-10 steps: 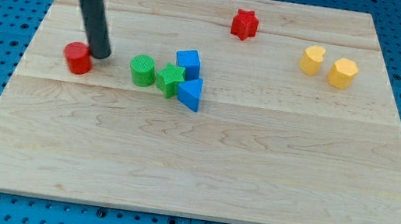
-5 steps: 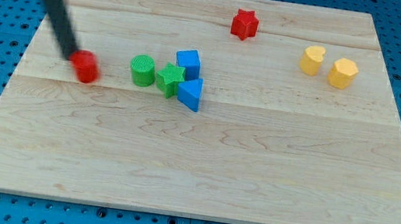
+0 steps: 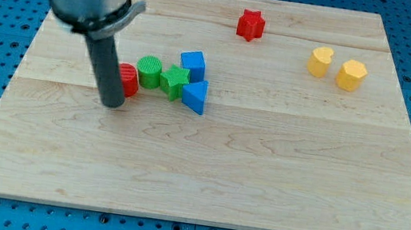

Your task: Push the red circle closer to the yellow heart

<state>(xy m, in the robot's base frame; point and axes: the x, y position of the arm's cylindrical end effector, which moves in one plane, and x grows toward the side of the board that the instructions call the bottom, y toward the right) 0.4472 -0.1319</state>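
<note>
The red circle (image 3: pixel 129 80) lies left of centre, touching the green circle (image 3: pixel 148 72). My tip (image 3: pixel 113 104) rests on the board just below-left of the red circle, and the rod hides the circle's left edge. Two yellow blocks sit at the upper right: one (image 3: pixel 320 61) with a rounded, heart-like outline and one (image 3: pixel 351 74) with a hexagon-like outline.
A green star (image 3: pixel 174 80) touches the green circle's right side. A blue cube (image 3: pixel 193 64) and a blue triangle (image 3: pixel 195 96) sit against the star. A red star (image 3: pixel 250 24) lies near the view's top. The wooden board (image 3: pixel 205 171) rests on a blue pegboard.
The red circle has slid to the view's right, from apart on the left to touching the green circle. My rod went round its left side and now stands below-left of it.
</note>
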